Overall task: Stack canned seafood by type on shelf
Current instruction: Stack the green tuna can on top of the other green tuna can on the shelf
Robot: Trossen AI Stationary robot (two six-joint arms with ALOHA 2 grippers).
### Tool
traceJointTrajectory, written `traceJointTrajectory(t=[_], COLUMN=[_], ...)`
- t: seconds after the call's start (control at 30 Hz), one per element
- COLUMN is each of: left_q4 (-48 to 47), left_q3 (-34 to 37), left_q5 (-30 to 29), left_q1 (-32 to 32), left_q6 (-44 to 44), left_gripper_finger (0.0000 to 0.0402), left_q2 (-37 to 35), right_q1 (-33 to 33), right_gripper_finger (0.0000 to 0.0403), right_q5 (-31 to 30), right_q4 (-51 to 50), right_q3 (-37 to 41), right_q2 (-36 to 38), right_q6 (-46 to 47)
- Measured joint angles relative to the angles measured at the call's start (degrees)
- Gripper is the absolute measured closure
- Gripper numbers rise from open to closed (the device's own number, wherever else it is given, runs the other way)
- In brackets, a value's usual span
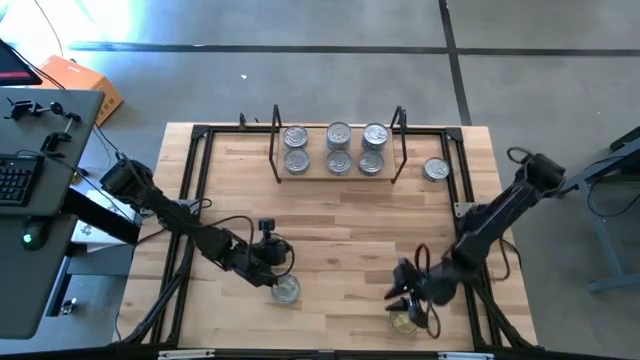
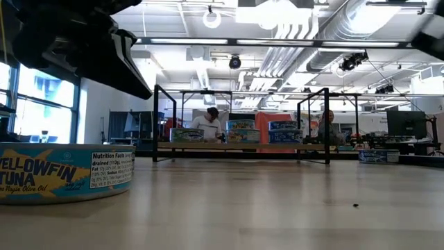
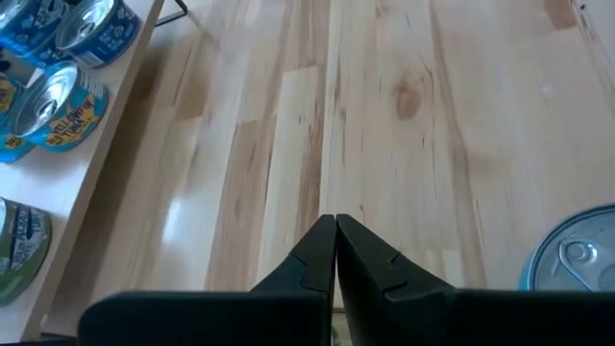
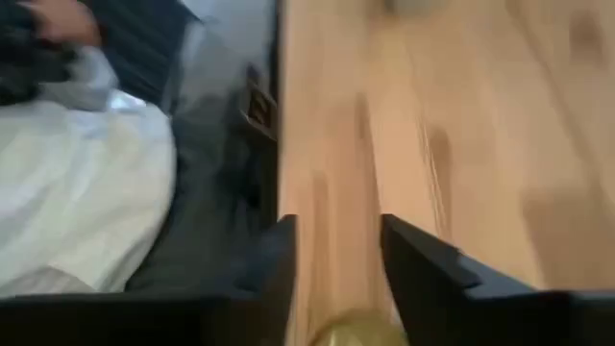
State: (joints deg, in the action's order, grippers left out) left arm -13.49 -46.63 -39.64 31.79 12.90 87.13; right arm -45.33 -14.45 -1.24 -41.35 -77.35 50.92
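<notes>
- The left claw (image 1: 281,272) hangs low over the front-left part of the desk (image 1: 340,215), its two dark fingers (image 3: 317,252) pressed together with nothing between them.
- A silver-lidded can (image 1: 287,290) stands on the desk just beside the left claw, on its front side; the left wrist view shows its blue-rimmed lid (image 3: 577,259) off to one side of the fingertips, not touching them.
- The right claw (image 1: 410,304) is at the front-right of the desk, tilted down over a gold-lidded can (image 1: 404,322).
- In the right wrist view the right claw's fingers (image 4: 423,264) stand apart with a moderate gap, and the gold lid (image 4: 351,336) shows low between them; whether the fingers touch the can cannot be told.
- The low view shows the can beside the left claw as a tin labelled yellowfin tuna (image 2: 66,172), standing upright on the desk with a dark arm above it.
- The shelf (image 1: 338,172) lies well away from both claws, at the far edge of the desk, and carries more than six cans, some stacked two high.
- One more silver can (image 1: 436,170) stands alone on the desk just beyond the shelf's right end frame, far from the right claw.
</notes>
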Motion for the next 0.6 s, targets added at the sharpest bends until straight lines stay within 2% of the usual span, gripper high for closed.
traceJointTrajectory(t=[0.1,0.17,0.33,0.43,0.5,0.6], left_q4=[-0.1,0.1,0.6,1.7,2.2,3.4], left_q3=[0.0,0.0,0.0,0.0,0.0,0.0], left_q5=[0.0,0.0,0.0,0.0,0.0,0.0], left_q1=[0.0,0.0,-1.4,-2.4,-3.1,-3.8], left_q6=[-1.1,-2.4,-3.6,-3.6,-3.6,-3.7], left_gripper_finger=[0.0397,0.0397,0.0397,0.0397,0.0397,0.0397], left_q2=[0.0,0.0,0.0,0.0,0.0,0.0], right_q1=[-2.6,-3.7,-4.1,-2.9,-1.5,2.5], right_gripper_finger=[0.0311,0.0341,0.0395,0.0397,0.0395,0.0397], right_q5=[0.6,3.2,12.7,15.8,15.2,7.5], right_q4=[-5.8,-8.6,-8.9,-8.8,-7.9,-5.4], right_q3=[-2.4,-4.3,-6.6,-7.0,-7.1,-7.0], right_q2=[-4.3,-7.3,-14.6,-18.3,-20.2,-21.4], right_q6=[9.9,14.0,16.1,13.8,9.6,0.6])
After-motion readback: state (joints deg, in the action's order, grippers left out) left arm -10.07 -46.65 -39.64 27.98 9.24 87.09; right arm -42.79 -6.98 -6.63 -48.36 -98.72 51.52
